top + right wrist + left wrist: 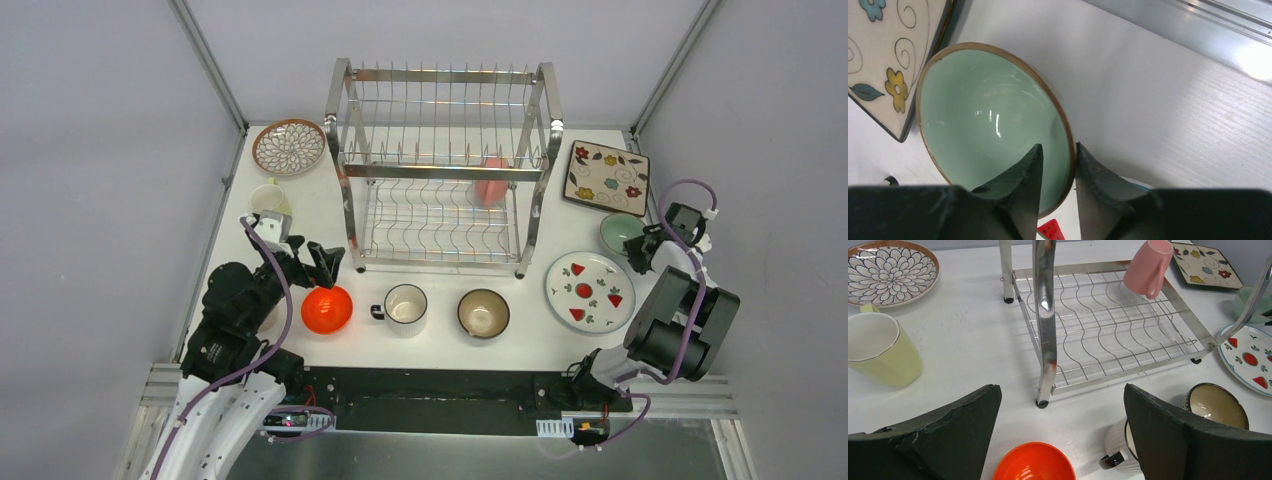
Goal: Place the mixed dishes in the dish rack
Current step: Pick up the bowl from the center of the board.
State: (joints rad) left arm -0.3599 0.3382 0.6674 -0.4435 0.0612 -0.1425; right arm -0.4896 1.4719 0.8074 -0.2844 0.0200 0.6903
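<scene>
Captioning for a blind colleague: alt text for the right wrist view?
The right gripper straddles the rim of the mint bowl, one finger inside, one outside. The square floral plate lies at left; a bit of the strawberry plate shows between the fingers.

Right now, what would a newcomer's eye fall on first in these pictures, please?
The shiny two-tier steel wire rack at the far middle dominates, with a pink cup inside it. The bright orange bowl at the near left stands out next, then the right hand straddling the rim of the mint-green bowl.
</scene>
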